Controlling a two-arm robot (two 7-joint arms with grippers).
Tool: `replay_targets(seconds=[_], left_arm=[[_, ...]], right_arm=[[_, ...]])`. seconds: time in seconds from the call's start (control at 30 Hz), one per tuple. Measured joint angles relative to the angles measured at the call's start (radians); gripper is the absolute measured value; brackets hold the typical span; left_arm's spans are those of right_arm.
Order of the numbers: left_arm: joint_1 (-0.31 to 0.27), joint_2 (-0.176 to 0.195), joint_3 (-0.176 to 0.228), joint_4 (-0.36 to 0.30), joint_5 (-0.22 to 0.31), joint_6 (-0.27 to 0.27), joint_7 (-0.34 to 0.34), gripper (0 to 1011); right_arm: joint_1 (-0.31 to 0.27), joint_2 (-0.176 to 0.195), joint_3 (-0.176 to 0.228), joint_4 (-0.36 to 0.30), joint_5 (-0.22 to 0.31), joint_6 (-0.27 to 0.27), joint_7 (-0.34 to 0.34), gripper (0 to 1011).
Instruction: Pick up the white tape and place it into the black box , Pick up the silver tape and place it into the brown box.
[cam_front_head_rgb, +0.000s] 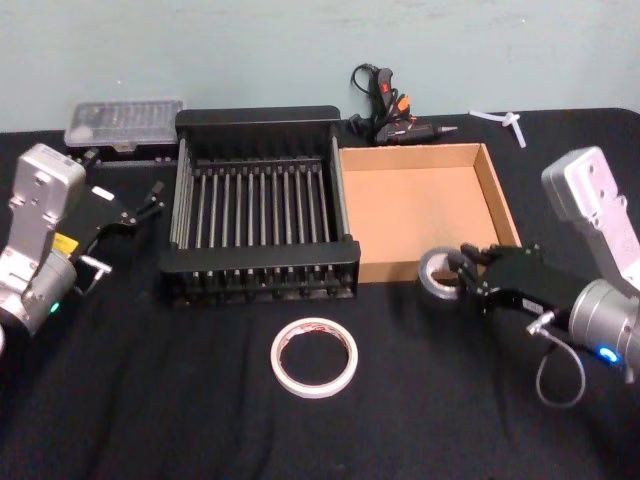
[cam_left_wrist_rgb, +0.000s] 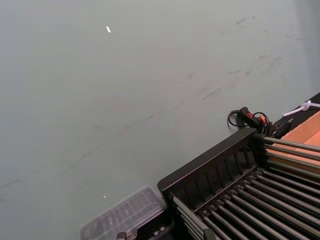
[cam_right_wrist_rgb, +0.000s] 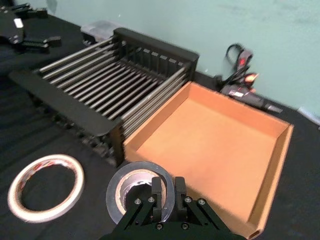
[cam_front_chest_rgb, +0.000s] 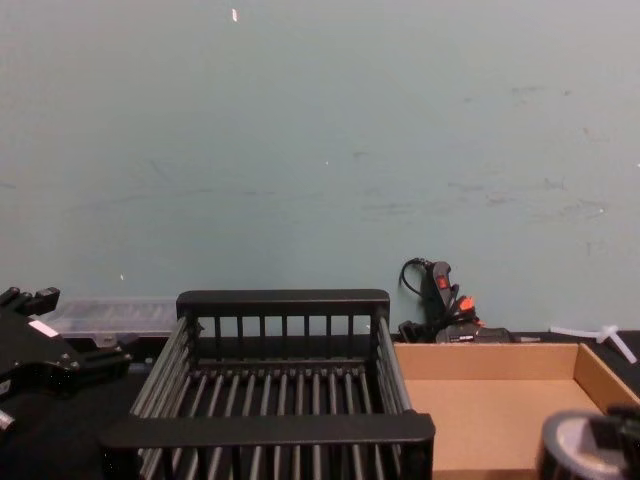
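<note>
The silver tape (cam_front_head_rgb: 434, 276) is a small grey roll held at the front wall of the brown box (cam_front_head_rgb: 425, 205), near its middle. My right gripper (cam_front_head_rgb: 458, 272) is shut on the roll's wall, one finger inside the ring and one outside, as the right wrist view shows at the right gripper (cam_right_wrist_rgb: 168, 189) and the silver tape (cam_right_wrist_rgb: 131, 189). The white tape (cam_front_head_rgb: 314, 357) lies flat on the black cloth in front of the black box (cam_front_head_rgb: 260, 120). My left gripper (cam_front_head_rgb: 140, 208) hangs open left of that crate, holding nothing.
A glue gun (cam_front_head_rgb: 390, 112) lies behind the boxes and a clear plastic case (cam_front_head_rgb: 125, 122) behind the crate's left corner. A small white plastic piece (cam_front_head_rgb: 505, 122) rests at the back right. Open black cloth stretches across the near table.
</note>
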Motion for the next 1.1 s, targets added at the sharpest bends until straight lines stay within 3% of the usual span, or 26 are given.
replay_targets(seconds=[0.43, 1.1], left_arm=[[0.000, 0.000, 0.000, 0.000, 0.000, 0.000, 0.000, 1001], [0.000, 0.000, 0.000, 0.000, 0.000, 0.000, 0.000, 1002]], right_arm=[[0.125, -0.034, -0.022, 0.090, -0.063, -0.034, -0.008, 160], [0.317, -0.139, -0.058, 0.341, -0.163, -0.111, 0.000, 160]])
